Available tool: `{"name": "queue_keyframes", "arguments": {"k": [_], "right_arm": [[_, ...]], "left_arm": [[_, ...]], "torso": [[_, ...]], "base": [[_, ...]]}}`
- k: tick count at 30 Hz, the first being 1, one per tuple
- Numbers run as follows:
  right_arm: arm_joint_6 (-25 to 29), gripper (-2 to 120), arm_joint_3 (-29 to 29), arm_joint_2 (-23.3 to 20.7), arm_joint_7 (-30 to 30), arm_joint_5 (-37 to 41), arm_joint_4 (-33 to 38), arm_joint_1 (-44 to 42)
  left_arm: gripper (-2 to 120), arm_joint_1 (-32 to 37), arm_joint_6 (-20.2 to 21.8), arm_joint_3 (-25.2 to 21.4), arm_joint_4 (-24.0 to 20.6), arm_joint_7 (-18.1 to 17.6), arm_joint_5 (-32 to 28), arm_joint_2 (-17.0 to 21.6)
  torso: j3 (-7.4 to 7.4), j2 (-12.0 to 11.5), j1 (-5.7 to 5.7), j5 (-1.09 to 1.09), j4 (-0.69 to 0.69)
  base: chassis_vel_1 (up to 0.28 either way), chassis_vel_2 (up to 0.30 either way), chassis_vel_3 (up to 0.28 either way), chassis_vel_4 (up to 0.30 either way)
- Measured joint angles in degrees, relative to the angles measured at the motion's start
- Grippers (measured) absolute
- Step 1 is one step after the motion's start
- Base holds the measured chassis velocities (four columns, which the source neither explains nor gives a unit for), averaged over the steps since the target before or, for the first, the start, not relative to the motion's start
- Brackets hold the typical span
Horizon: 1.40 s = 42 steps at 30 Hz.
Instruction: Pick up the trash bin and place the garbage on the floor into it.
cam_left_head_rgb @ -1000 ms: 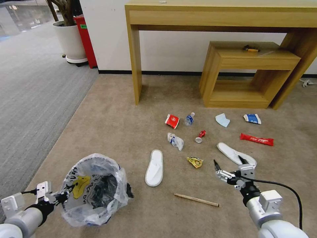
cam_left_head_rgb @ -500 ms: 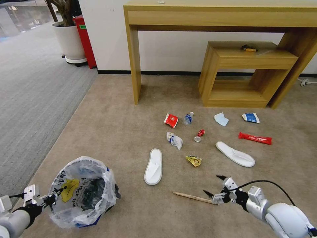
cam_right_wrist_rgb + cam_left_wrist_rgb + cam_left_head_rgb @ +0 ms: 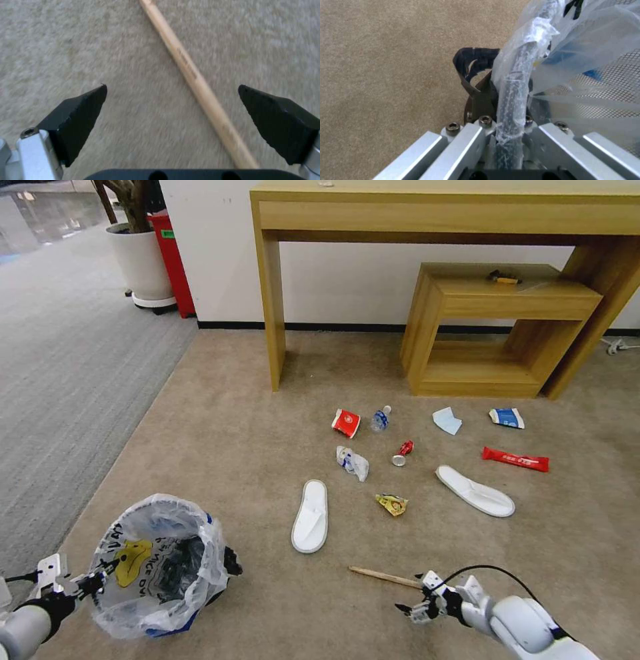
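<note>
The black trash bin point(image 3: 160, 567), lined with a crinkled printed bag, hangs at lower left with my left gripper point(image 3: 100, 578) shut on its rim point(image 3: 516, 82). My right gripper point(image 3: 413, 595) is open low over the beige floor point(image 3: 233, 447). The wooden stick point(image 3: 190, 72) lies between its fingers point(image 3: 83, 112) at the stick's right end point(image 3: 387, 577). The other garbage lies beyond: two white slippers point(image 3: 311, 517) point(image 3: 475, 491), a red cup point(image 3: 347, 423), a bottle point(image 3: 381, 419), a red can point(image 3: 403, 453), yellow point(image 3: 393, 505), red point(image 3: 515, 459) and blue point(image 3: 507, 417) wrappers, and a mask point(image 3: 447, 421).
A tall wooden desk point(image 3: 273, 313) and a low wooden shelf point(image 3: 467, 313) stand against the far wall. A white plant pot point(image 3: 141, 263) and a red box point(image 3: 172, 260) sit at far left. Grey ribbed carpet point(image 3: 60, 380) borders the left side.
My right gripper dropped from beside the right slipper down to the stick's right end, staying open. The bin and my left gripper shifted a little left and lower.
</note>
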Motion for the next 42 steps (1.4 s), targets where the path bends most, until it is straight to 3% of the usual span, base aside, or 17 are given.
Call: {"name": "queue_keyframes", "arguments": {"k": [9, 15, 17, 23, 26, 42], "right_arm": [[1.9, 100, -4.4, 1.4, -1.0, -2.2, -6.1, 5.8], [2.7, 97, -4.6, 2.1, -1.5, -2.9, -8.2, 6.7], [3.0, 88, -4.5, 2.7, -2.0, -3.2, -9.3, 7.0], [3.4, 84, -4.0, 4.0, -2.2, -3.3, -11.4, 7.6], [3.6, 76, -3.8, 4.7, -2.3, -3.4, -12.4, 8.1], [4.3, 70, -3.4, 6.6, -2.2, -4.4, -14.9, 8.8]], "left_arm": [[0, 0.5, 0.0, 0.0, -0.9, 0.0, 0.7, -0.6], [0, 0.5, 0.0, 0.0, -1.1, 0.0, 0.9, -0.7], [0, 0.4, 0.0, 0.0, -1.5, -0.1, 1.0, -0.7], [0, 0.2, 0.0, 0.3, -1.7, -0.2, 1.2, -0.6], [0, 0.1, 0.0, 0.3, -1.9, -0.2, 1.2, -0.4], [0, -0.1, 0.0, 0.8, -2.1, -0.2, 1.1, 0.0]], "torso": [[0.00, 0.0, 0.00, 0.00, -0.01], [0.00, 0.0, 0.00, 0.00, -0.01], [0.00, 0.0, 0.00, 0.00, -0.02], [-0.01, 0.0, 0.00, -0.01, -0.03], [-0.02, 0.0, 0.00, -0.09, -0.06], [-0.03, 0.0, -0.01, -0.08, -0.05]], "base": [[0.000, 0.000, 0.000, 0.000], [0.000, 0.000, 0.000, 0.000], [0.000, 0.000, 0.000, 0.000], [0.000, 0.000, 0.000, 0.000], [0.000, 0.000, 0.000, 0.000], [0.000, 0.000, 0.000, 0.000]]}}
